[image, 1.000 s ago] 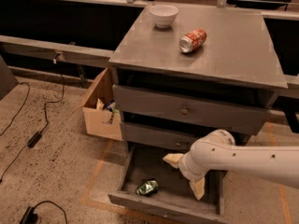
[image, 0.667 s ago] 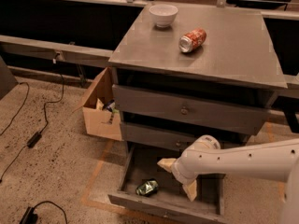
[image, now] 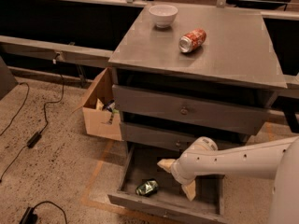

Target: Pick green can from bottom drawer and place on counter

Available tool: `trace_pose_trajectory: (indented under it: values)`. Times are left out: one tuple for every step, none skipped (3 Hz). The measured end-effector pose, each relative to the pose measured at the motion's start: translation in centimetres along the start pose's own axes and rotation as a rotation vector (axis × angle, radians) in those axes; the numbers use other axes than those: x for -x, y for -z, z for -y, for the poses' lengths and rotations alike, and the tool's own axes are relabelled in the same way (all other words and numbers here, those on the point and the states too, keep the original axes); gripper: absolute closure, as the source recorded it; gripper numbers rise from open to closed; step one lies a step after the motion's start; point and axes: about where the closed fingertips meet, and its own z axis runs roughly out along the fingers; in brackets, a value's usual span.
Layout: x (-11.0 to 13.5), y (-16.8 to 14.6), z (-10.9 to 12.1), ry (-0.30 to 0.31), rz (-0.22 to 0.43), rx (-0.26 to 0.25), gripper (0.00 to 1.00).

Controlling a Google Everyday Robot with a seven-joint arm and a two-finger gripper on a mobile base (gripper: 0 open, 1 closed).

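Observation:
The green can lies on its side in the open bottom drawer, near its front left. My gripper hangs over the drawer, just right of the can and a little above it. Its two pale fingers stand spread apart with nothing between them. The white arm reaches in from the right. The counter is the grey metal top of the cabinet, above the drawers.
A red-orange soda can lies on the counter and a white bowl stands at its back left. Two upper drawers are shut. A cardboard box sits left of the cabinet. Cables lie on the floor.
My gripper has moved down over the open drawer, closer to the green can. The can has not moved.

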Motion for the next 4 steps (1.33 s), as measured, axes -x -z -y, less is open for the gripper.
trace_pose_trajectory:
  values:
    - [-1.2, -3.6, 1.4, 0.041, 0.005, -0.012, 0.0]
    - [-2.2, -8.1, 3.8, 0.095, 0.037, -0.033, 0.0]
    - [-2.2, -12.4, 6.2, 0.114, 0.084, -0.061, 0.0]
    - [-2.1, -17.2, 7.9, 0.084, 0.139, -0.054, 0.0]
